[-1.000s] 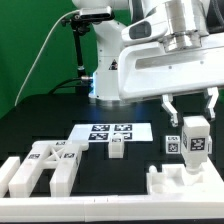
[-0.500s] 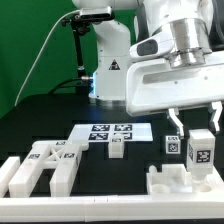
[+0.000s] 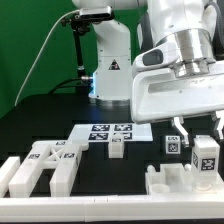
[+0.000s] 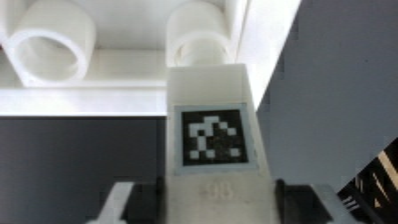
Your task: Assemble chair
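Gripper [image 3: 200,134] at right of exterior frame, fingers clamped on both sides of upright tagged leg bar [image 3: 205,157], tag facing camera. Bar hangs directly over blocky white seat part [image 3: 172,183] at lower right; can't tell whether they touch. Wrist view: leg bar [image 4: 214,130] pinched between fingers [image 4: 128,205], two round bosses of seat part [image 4: 89,98] beyond it. Marker board [image 3: 110,131] mid-frame, small cube [image 3: 116,149] just in front. Tagged frame parts [image 3: 45,165] lower left.
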